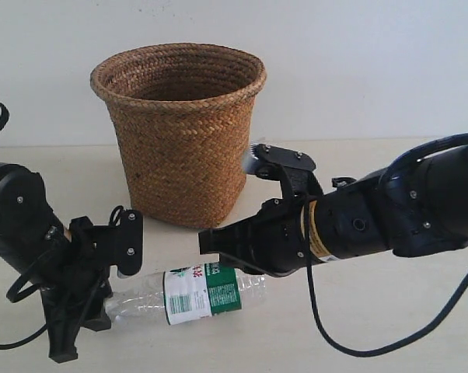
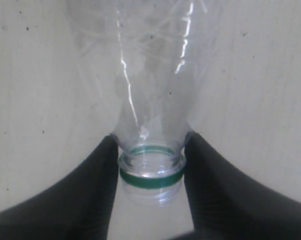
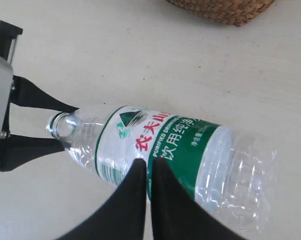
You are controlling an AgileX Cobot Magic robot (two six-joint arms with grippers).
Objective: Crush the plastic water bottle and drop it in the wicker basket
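The plastic water bottle [image 1: 207, 294] lies on its side on the table in front of the wicker basket [image 1: 179, 132]. It is clear and ribbed, with a white-and-green label. Its neck carries a green ring and the mouth shows no cap [image 3: 58, 125]. My left gripper [image 1: 102, 311] is shut on the neck, one black finger pressed on each side [image 2: 151, 145]. My right gripper [image 1: 207, 241] is shut with nothing between its fingers. Its tips [image 3: 148, 162] sit over the bottle's label [image 3: 160, 135]; I cannot tell whether they touch it. The bottle body [image 2: 150, 60] looks creased.
The basket stands upright behind the bottle near the white wall, with its base edge [image 3: 220, 10] close beyond the bottle. A black cable [image 1: 319, 311] hangs in a loop from the right arm down to the pale tabletop [image 1: 389, 326].
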